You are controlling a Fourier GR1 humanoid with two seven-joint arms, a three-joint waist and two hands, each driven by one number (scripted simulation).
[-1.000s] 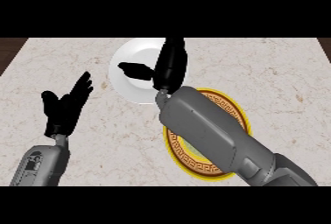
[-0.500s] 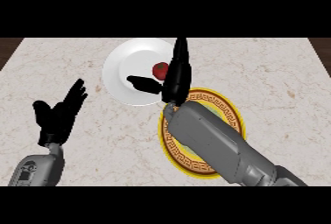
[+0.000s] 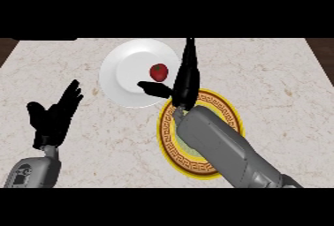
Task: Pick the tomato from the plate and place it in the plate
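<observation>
Tomato (image 3: 158, 71) seen on white plate (image 3: 127, 88); right hand (image 3: 183, 81) held unclenched just beside tomato, grasping nothing. Left hand (image 3: 55, 117) rested spread, well left of it.

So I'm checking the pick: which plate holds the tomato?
The plain white plate holds the tomato; the yellow-rimmed patterned plate lies under the right forearm.

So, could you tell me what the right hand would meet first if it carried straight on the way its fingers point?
Probably nothing: the right hand points up past the tomato, toward the counter's far edge.
</observation>
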